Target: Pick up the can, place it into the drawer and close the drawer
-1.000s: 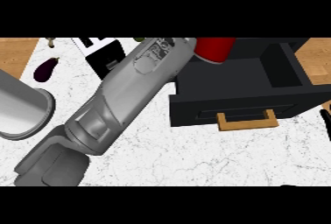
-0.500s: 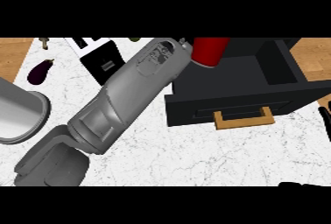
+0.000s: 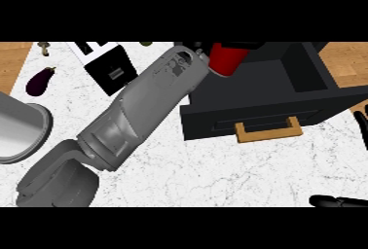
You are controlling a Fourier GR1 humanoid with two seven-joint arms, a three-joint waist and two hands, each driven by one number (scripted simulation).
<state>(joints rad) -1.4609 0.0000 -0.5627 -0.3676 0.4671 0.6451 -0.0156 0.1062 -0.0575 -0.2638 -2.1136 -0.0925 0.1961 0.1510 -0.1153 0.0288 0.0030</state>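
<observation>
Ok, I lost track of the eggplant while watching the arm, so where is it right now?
In the head view the eggplant lies on the counter at the far left, above the metal pot.

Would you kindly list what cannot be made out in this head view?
- Left hand: hidden behind its own grey forearm; whether it holds the red can is unclear.
- Black drawer interior: hidden by its front edge and the can.
- Right hand: cut off by the lower right corner, fingers unclear.
- Silver pot: cut off at the left edge.
</observation>
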